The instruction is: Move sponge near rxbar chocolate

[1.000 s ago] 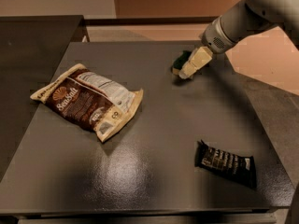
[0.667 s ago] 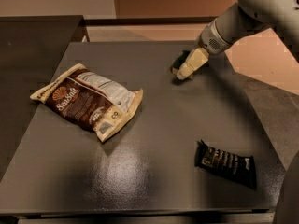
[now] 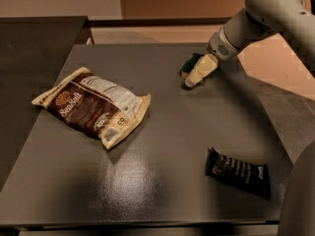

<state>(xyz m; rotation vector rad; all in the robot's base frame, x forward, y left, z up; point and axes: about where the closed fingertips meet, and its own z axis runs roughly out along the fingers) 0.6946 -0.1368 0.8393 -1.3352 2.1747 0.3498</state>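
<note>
**Operator:** Where was the claw, and what was its state?

**Inspector:** The claw (image 3: 193, 78) was low over the tabletop (image 3: 162, 132), at its far right part, on the end of the pale arm (image 3: 256, 18) that reached in from the upper right. Its cream-coloured fingers (image 3: 199, 70) pointed down and to the left, right at the sponge (image 3: 189, 65). Whether they were spread or pinching the sponge, I cannot tell.

**Operator:** Where was the sponge?

**Inspector:** It sat at the claw, its dark green side visible on the far-left side of the fingers. It rested on the tabletop.

**Operator:** And the bar?

**Inspector:** The bar (image 3: 238, 172) lay flat, well apart from the sponge, nearer the camera and slightly further right, close to the front right corner.

**Operator:** Anything else?

**Inspector:** A brown-and-cream bag (image 3: 91, 105) lay to the left of the sponge and nearer the camera, well apart from both sponge and bar.
</note>
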